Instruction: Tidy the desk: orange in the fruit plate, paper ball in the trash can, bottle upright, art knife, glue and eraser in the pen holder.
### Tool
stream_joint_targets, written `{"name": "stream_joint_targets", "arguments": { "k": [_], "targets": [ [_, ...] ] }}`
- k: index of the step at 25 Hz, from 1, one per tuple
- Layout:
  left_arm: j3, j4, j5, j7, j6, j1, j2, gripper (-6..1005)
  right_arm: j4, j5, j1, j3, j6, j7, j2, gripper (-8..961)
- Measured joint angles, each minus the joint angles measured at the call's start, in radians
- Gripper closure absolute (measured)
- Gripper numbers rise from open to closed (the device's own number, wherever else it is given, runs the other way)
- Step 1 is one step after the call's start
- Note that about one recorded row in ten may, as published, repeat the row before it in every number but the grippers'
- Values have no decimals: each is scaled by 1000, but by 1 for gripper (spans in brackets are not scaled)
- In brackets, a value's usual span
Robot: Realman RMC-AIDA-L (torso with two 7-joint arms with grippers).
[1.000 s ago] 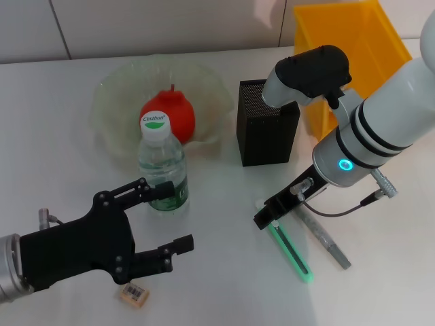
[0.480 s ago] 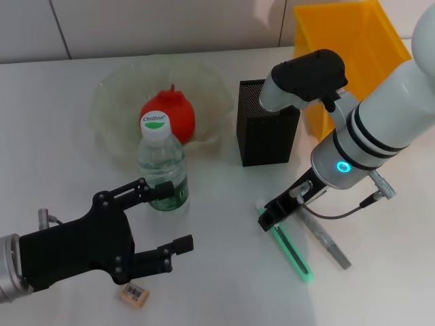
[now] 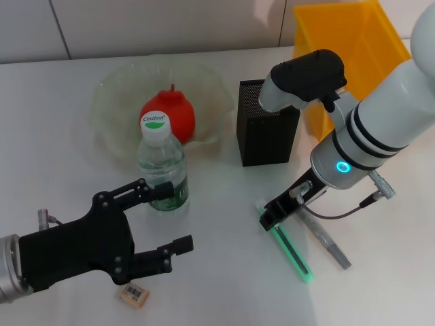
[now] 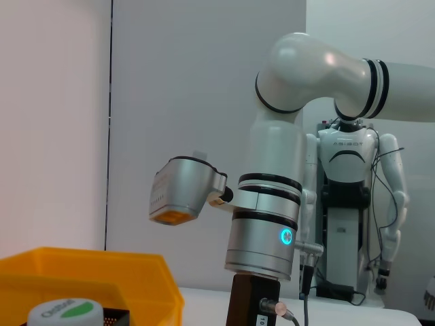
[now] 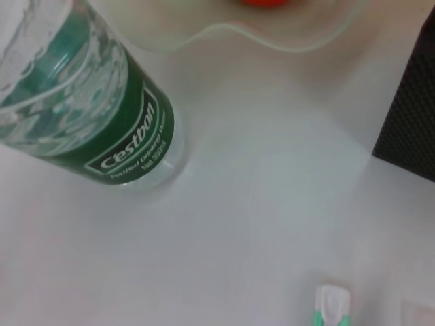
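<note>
The orange (image 3: 168, 115) lies in the glass fruit plate (image 3: 115, 95). In front of the plate, the bottle (image 3: 163, 170) stands upright. My left gripper (image 3: 177, 216) is open just in front of it, fingers apart, holding nothing. The eraser (image 3: 134, 293) lies by the near edge, below that gripper. My right gripper (image 3: 273, 216) hovers at the white end of the green art knife (image 3: 293, 252), whose tip (image 5: 332, 303) shows in the right wrist view. The grey glue stick (image 3: 327, 240) lies beside the knife. The black mesh pen holder (image 3: 267, 132) stands behind them. The paper ball is out of view.
A yellow bin (image 3: 343, 51) stands at the back right, behind the pen holder. In the right wrist view the bottle (image 5: 102, 115), plate rim (image 5: 272, 42) and pen holder (image 5: 411, 115) are close around the right hand.
My right gripper has closed partway over the knife's end. The left arm and every object have stayed put.
</note>
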Motion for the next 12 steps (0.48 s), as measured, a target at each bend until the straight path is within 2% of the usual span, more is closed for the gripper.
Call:
{"name": "stream_joint_targets", "arguments": {
  "k": [12],
  "targets": [
    [0,0,0,0,0,-1,0,200,19,1,13,-2,0,0,0,686]
  ]
}}
